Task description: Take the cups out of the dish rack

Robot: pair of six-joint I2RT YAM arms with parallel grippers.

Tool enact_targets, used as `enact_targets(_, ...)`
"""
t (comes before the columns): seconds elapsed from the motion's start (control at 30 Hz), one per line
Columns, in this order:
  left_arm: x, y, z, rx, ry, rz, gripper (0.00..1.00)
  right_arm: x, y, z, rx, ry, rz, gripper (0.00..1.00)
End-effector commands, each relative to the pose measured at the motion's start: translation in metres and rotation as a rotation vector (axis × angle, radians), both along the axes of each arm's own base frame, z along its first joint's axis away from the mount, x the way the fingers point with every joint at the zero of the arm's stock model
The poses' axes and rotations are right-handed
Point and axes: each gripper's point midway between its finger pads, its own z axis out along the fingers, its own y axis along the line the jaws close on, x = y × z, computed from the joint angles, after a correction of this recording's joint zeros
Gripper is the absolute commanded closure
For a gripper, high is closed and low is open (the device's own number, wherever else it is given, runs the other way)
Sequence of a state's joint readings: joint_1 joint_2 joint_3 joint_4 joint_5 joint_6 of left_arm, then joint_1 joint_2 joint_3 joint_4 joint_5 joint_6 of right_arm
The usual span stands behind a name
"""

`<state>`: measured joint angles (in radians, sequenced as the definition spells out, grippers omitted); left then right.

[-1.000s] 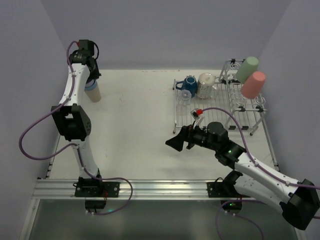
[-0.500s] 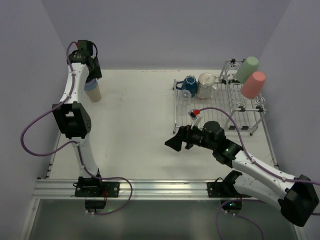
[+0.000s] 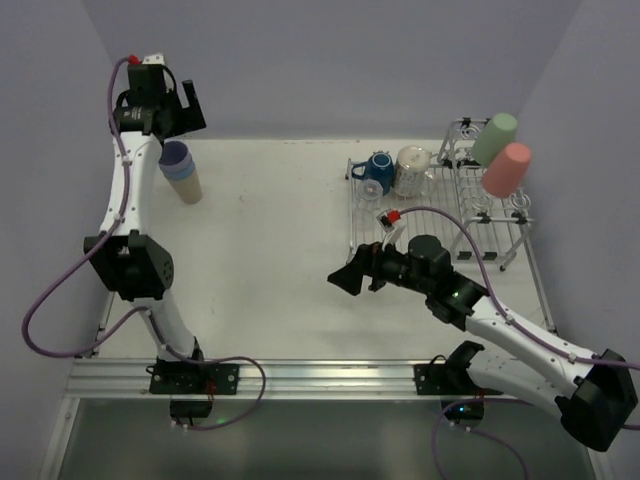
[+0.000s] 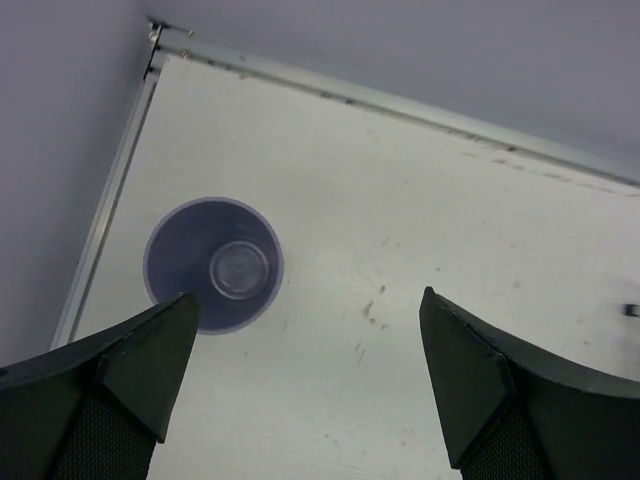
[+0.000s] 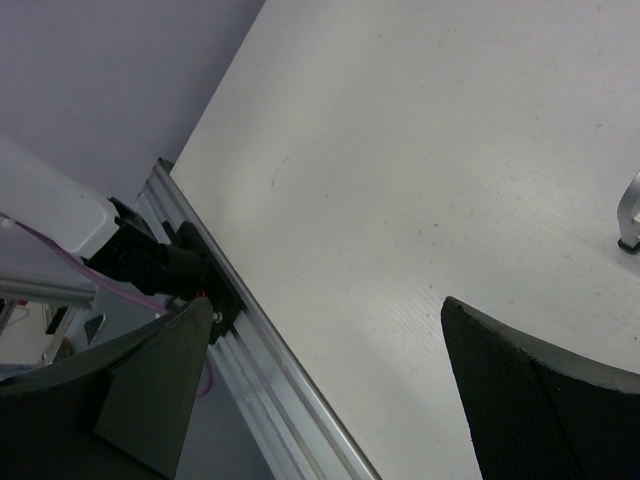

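The silver wire-grid dish rack (image 3: 365, 210) sits along the tabletop's (image 3: 280, 230) right edge, toward the far-right corner. It holds a dark-blue handled mug (image 3: 378, 170), a whitish cup (image 3: 410, 170), a green plastic tumbler (image 3: 494, 138) and a salmon-pink plastic tumbler (image 3: 506, 168). A lavender-topped stack of nested tumblers (image 3: 181, 172) stands in the far-left corner. The left end effector (image 4: 305, 330) hovers above it, spread and empty. The right end effector (image 5: 325, 340) hangs over the tabletop beside the rack's near-left corner, spread and empty.

High rear overview; wrist views close above the table (image 3: 280, 250)
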<state>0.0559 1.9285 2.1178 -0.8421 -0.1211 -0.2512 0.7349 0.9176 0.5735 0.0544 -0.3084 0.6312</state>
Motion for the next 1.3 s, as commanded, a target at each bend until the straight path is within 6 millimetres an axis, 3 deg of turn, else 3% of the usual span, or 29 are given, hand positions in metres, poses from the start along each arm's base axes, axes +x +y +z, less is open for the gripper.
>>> enact_targets(0.0, -0.031, -0.045, 0.119, -0.088, -0.334, -0.194, 0.01, 0.010, 0.002, 0.038, 0.022, -0.084, -0.027, 0.01)
enact_targets(0.03, -0.051, -0.068, 0.131, -0.124, -0.368, -0.264, 0.00, 0.013, 0.000, 0.045, 0.023, -0.103, -0.042, 0.01)
enact_targets(0.1, -0.073, -0.097, 0.146, -0.146, -0.430, -0.347, 0.00, 0.024, -0.012, 0.065, 0.001, -0.149, -0.124, 0.01)
enact_targets(0.13, -0.109, -0.121, 0.172, -0.157, -0.513, -0.420, 0.00, 0.030, -0.018, 0.074, -0.007, -0.180, -0.165, 0.01)
enact_targets(0.17, -0.118, -0.138, 0.146, -0.187, -0.494, -0.476, 0.00, 0.041, -0.030, 0.094, -0.021, -0.229, -0.250, 0.01)
enact_targets(0.2, -0.134, -0.149, 0.143, -0.214, -0.512, -0.517, 0.00, 0.047, -0.039, 0.106, -0.046, -0.279, -0.288, 0.01)
enact_targets(0.23, -0.177, -0.169, 0.160, -0.289, -0.582, -0.617, 0.00, 0.053, -0.051, 0.120, -0.053, -0.311, -0.346, 0.01)
enact_targets(0.27, -0.182, -0.180, 0.123, -0.334, -0.549, -0.660, 0.00, 0.056, -0.062, 0.143, -0.060, -0.347, -0.397, 0.01)
enact_targets(0.3, -0.197, -0.186, 0.114, -0.365, -0.549, -0.695, 0.00, 0.067, -0.080, 0.153, -0.106, -0.387, -0.484, 0.01)
enact_targets(0.33, -0.225, -0.191, 0.118, -0.408, -0.580, -0.745, 0.00, 0.075, -0.095, 0.163, -0.128, -0.403, -0.553, 0.01)
enact_targets(0.37, -0.233, -0.195, 0.109, -0.429, -0.588, -0.769, 0.00, 0.077, -0.110, 0.183, -0.136, -0.428, -0.611, 0.01)
enact_targets(0.4, -0.239, -0.198, 0.072, -0.457, -0.519, -0.778, 0.00, 0.084, -0.129, 0.191, -0.172, -0.454, -0.691, 0.01)
enact_targets(0.43, -0.257, -0.202, 0.068, -0.483, -0.524, -0.825, 0.00, 0.089, -0.151, 0.195, -0.205, -0.450, -0.767, 0.01)
enact_targets(0.47, -0.264, -0.206, 0.059, -0.499, -0.516, -0.857, 0.00, 0.089, -0.166, 0.214, -0.192, -0.471, -0.822, 0.01)
enact_targets(0.5, -0.269, -0.209, 0.035, -0.519, -0.466, -0.875, 0.00, 0.090, -0.180, 0.220, -0.216, -0.484, -0.871, 0.01)
enact_targets(0.57, -0.287, -0.215, 0.028, -0.537, -0.467, -0.944, 0.00, 0.091, -0.221, 0.236, -0.273, -0.512, -1.040, 0.01)
enact_targets(0.7, -0.318, -0.242, 0.006, -0.482, -0.457, -1.091, 0.00, 0.096, -0.281, 0.234, -0.409, -0.489, -1.270, 0.01)
enact_targets(0.77, -0.323, -0.247, -0.005, -0.452, -0.454, -1.109, 0.00, 0.099, -0.297, 0.225, -0.439, -0.440, -1.308, 0.01)
enact_targets(0.8, -0.331, -0.253, -0.007, -0.434, -0.460, -1.148, 0.00, 0.099, -0.315, 0.223, -0.453, -0.422, -1.365, 0.01)
enact_targets(0.9, -0.348, -0.261, -0.009, -0.414, -0.441, -1.204, 0.00, 0.110, -0.335, 0.208, -0.482, -0.338, -1.373, 0.01)
enact_targets(0.97, -0.350, -0.260, -0.007, -0.392, -0.461, -1.190, 0.00, 0.117, -0.335, 0.203, -0.487, -0.313, -1.334, 0.01)
enact_targets(1.03, -0.350, -0.259, -0.012, -0.358, -0.449, -1.167, 0.00, 0.127, -0.347, 0.194, -0.511, -0.276, -1.338, 0.01)
enact_targets(1.17, -0.357, -0.265, -0.014, -0.347, -0.438, -1.190, 0.00, 0.148, -0.336, 0.181, -0.497, -0.243, -1.220, 0.01)
enact_targets(1.27, -0.360, -0.268, -0.017, -0.341, -0.423, -1.203, 0.00, 0.158, -0.340, 0.173, -0.512, -0.218, -1.216, 0.01)
